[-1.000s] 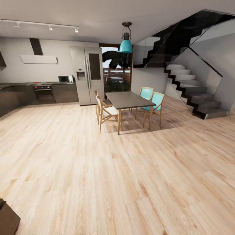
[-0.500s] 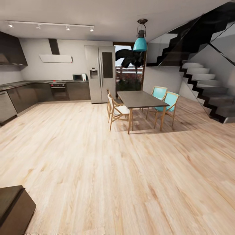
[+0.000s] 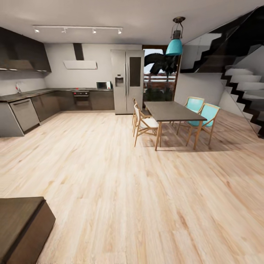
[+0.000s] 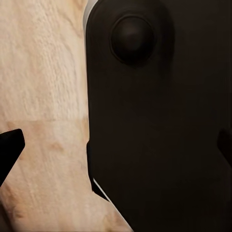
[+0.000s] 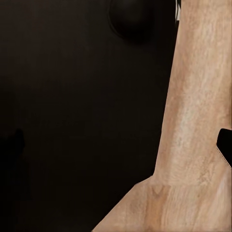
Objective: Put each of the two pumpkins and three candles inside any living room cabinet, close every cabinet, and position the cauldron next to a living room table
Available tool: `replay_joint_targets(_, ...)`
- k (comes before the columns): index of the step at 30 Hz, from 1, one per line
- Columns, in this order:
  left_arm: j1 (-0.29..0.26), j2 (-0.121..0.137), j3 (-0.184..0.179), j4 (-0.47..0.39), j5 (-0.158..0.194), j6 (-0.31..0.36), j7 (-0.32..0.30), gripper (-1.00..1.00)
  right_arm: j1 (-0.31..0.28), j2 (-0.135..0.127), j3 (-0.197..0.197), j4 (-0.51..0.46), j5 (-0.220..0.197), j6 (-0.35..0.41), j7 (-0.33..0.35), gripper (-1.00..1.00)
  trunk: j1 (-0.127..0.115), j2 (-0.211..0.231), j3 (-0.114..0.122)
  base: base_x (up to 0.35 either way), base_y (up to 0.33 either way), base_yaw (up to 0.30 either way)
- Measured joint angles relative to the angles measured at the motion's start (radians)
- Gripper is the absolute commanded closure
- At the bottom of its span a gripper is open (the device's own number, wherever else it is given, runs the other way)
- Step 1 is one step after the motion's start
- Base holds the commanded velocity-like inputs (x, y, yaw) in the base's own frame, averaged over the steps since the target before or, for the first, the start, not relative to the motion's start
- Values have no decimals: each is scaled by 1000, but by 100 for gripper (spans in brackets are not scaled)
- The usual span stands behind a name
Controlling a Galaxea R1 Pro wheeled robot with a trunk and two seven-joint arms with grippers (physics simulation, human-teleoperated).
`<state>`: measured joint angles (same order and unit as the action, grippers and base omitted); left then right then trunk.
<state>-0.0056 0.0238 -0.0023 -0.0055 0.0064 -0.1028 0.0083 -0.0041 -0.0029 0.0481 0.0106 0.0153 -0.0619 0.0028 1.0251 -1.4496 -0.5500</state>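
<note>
- Looking through the head view, we see a wide floor [image 3: 146,205] of pale wood planks running back to an open kitchen. A dark-brown flat-topped unit, probably the cabinet [image 3: 20,227], fills the lower left corner; we see its top and one plain side panel, and nothing rests on the visible part of its top.
- In the middle distance stands a dark dining table [image 3: 172,112]. Two white-seated wooden chairs [image 3: 145,123] sit on its left side and two turquoise chairs [image 3: 203,113] on its right. A turquoise pendant lamp [image 3: 174,46] hangs above it.
- Against the far wall we note a steel refrigerator [image 3: 128,81], an oven [image 3: 81,99] set in dark base units, a microwave [image 3: 103,85] on the counter and a white extractor hood [image 3: 80,64]. A dishwasher [image 3: 24,114] sits in the left counter run. A staircase [image 3: 245,86] with a glass side rises at the right.
- In the left wrist view we see a large black rounded robot part [image 4: 154,121] over the wood floor. One dark fingertip [image 4: 10,147] of the left gripper [image 4: 116,150] shows at one edge and a second at the opposite edge, so the fingers stand well apart with nothing between them.
- In the right wrist view we see a black body [image 5: 77,111] beside a strip of floor. One fingertip [image 5: 225,145] of the right gripper shows at each side edge, the left one faint against the black body; its fingers stand well apart.
</note>
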Motion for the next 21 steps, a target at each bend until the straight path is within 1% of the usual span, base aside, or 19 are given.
replay_joint_targets(4, 0, -3, 1, 0, 1, 0, 0, -100, 0, 0, 1, 0, 0, 0, 0, -100, 0, 0, -3, 0, 0, 237)
replay_joint_targets(12, 0, 3, -2, 0, -1, 0, 0, -100, 0, 0, 0, -1, 0, 0, 0, -100, 0, 0, -8, 0, 0, 237)
replay_joint_targets(21, 0, 0, 0, 0, 0, 0, 0, -100, 0, 0, 1, 0, 0, 0, 0, -100, 0, 0, -14, 0, 0, 238)
